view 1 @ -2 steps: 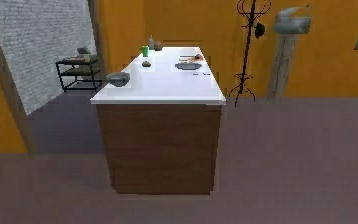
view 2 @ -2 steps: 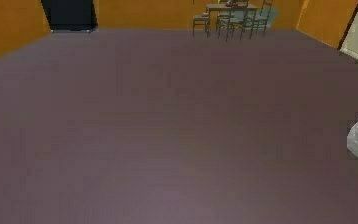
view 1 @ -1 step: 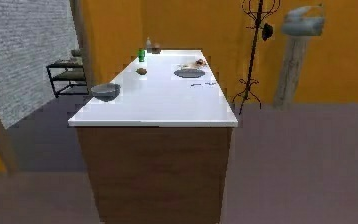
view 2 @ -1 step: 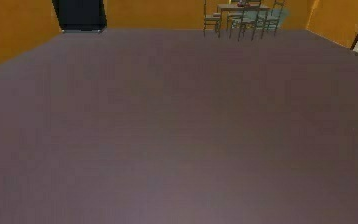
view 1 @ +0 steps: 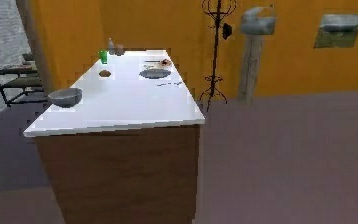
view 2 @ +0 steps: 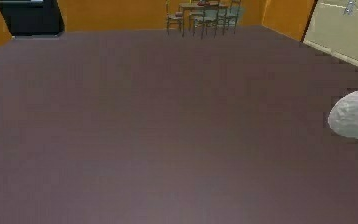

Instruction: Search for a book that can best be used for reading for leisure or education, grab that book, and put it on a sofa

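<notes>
A white-topped counter (view 1: 127, 100) with wooden sides stands ahead in the forward view. On it lie a grey bowl (view 1: 66, 96) near the left edge, a round grey dish (view 1: 155, 72), a small green bottle (view 1: 105, 57), a small brown round thing (view 1: 105, 73) and a flat reddish-white thing (view 1: 155, 60) at the far end that may be a book. A thin dark item (view 1: 170, 84) lies near the right edge.
A black coat stand (view 1: 217, 45) rises by the orange wall. A small dark shelf table (view 1: 17, 82) sits at the left. Bare purple-grey floor (view 2: 167, 130) spreads out to the side; a dining table with chairs (view 2: 202, 17) stands far off, a grey rounded lump (view 2: 353, 115) at right.
</notes>
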Controlling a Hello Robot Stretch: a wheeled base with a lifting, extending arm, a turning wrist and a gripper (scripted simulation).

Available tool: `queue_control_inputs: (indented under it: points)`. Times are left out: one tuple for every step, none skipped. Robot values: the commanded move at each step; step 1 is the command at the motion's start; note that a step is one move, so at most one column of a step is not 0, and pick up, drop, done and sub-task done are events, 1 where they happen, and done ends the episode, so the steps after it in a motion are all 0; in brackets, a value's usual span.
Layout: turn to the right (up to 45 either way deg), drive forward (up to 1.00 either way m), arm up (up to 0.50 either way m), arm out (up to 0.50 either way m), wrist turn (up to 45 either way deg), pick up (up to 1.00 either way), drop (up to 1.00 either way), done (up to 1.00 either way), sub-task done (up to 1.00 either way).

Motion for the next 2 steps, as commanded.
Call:
queue_control_inputs:
  points:
    - [0.0,0.25,0.00,0.00,0.0,0.00,0.00,0.00,0.00]
    - [-45.0,0.00,0.00,0.00,0.0,0.00,0.00,0.00,0.00]
